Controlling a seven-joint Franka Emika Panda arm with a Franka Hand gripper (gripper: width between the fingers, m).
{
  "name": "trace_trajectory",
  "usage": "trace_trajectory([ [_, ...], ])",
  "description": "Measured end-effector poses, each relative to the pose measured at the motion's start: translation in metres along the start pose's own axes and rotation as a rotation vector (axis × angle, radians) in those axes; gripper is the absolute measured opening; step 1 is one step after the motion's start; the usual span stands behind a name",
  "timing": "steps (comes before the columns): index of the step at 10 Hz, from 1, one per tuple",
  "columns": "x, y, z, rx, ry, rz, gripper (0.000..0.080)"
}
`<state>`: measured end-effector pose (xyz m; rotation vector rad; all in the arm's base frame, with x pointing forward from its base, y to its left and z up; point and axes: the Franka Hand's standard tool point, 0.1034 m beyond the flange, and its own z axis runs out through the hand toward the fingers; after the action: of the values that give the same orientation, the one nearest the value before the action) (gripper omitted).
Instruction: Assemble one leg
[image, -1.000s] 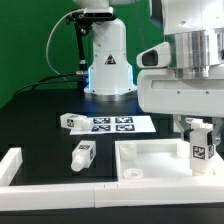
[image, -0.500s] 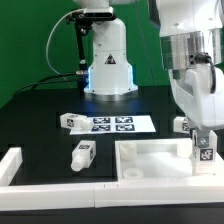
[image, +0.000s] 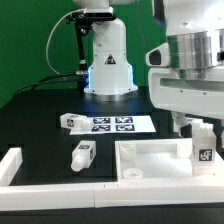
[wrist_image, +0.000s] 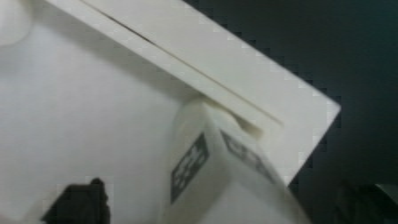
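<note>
A leg (image: 203, 150), a short white post with a marker tag, stands upright in the near right corner of the white tabletop (image: 150, 165) at the exterior view's right. My gripper (image: 203, 127) hangs right over its top. In the wrist view the leg (wrist_image: 222, 165) rises between my jaws against the tabletop's corner (wrist_image: 107, 110). One dark finger (wrist_image: 80, 203) stands apart from it with a gap, so the gripper is open. The other finger is hard to make out.
A second leg (image: 82, 154) lies on the black table left of the tabletop. A third leg (image: 68, 121) lies beside the marker board (image: 112, 124). A fourth leg (image: 180, 124) shows behind my gripper. A white fence (image: 12, 165) borders the exterior view's left. The robot base (image: 108, 65) stands behind.
The wrist turned about the upright leg and now stands a little off its earlier heading. The leg stays standing in the tabletop's corner.
</note>
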<state>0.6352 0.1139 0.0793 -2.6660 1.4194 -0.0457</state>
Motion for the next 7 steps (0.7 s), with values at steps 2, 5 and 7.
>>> trace_trajectory([
  [2,-0.004,0.000,0.001,-0.010,-0.003,-0.160,0.0645],
  [5,0.000,0.000,0.001,-0.024,0.010,-0.427,0.0649],
  [7,0.007,-0.007,0.001,-0.053,0.038,-0.794,0.0649],
])
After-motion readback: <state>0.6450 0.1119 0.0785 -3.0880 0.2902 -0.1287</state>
